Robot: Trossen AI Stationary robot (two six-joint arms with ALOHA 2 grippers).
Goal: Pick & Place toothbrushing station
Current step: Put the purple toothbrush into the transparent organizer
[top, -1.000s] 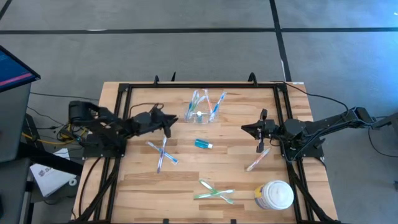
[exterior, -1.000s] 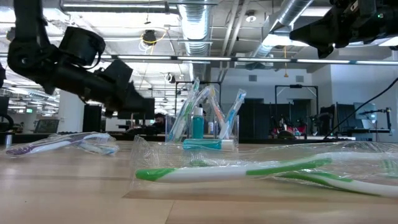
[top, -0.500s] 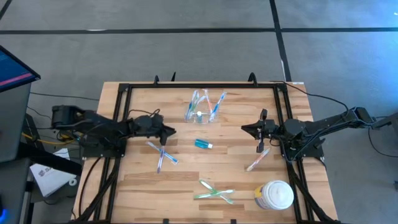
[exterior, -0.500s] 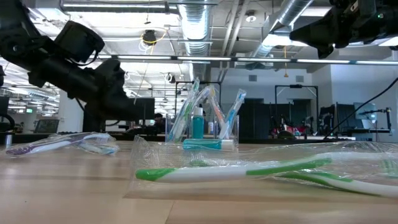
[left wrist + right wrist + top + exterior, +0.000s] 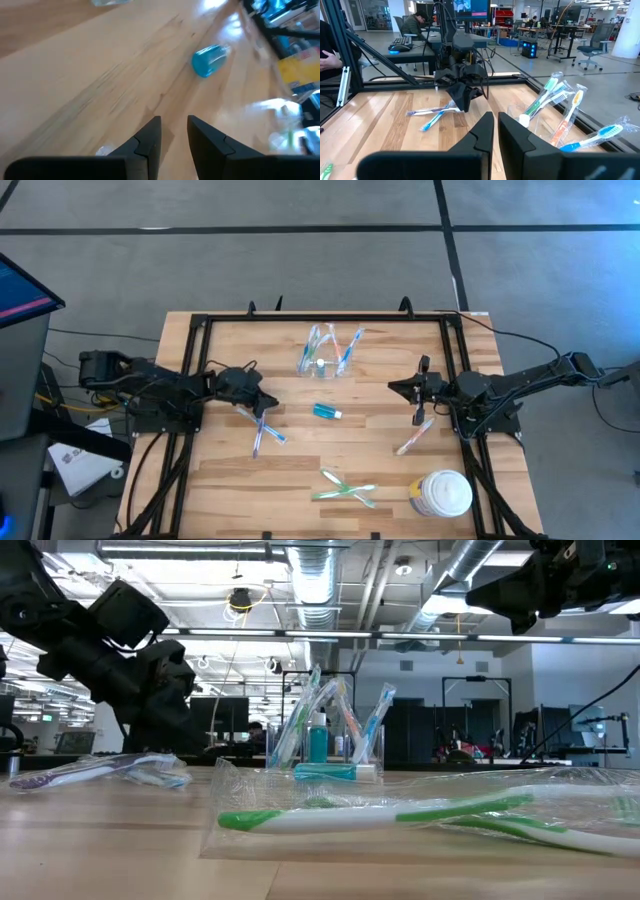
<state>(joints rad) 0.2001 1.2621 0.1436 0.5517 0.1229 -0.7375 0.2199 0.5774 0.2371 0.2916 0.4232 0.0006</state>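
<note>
The clear holder stands at the table's far middle with several toothbrushes upright in it. A small teal tube lies in front of it and shows ahead of my left gripper's fingers. Two crossed blue and whitish toothbrushes lie left of centre. My left gripper hovers just above their far ends, slanting down, open, with only bare wood between its fingers. My right gripper hangs level and shut, high over the table's right side. A pale toothbrush lies near it.
Two green toothbrushes in clear wrap lie near the front edge, close in the low view. A white round lidded jar stands at the front right. A black frame rims the table.
My left arm has moved down and toward the table's front edge. Its gripper has tipped from nearly level to a steeper downward slant and rolled about its own line. Its tips have come slightly nearer the crossed toothbrushes. Nothing on the table has moved.
</note>
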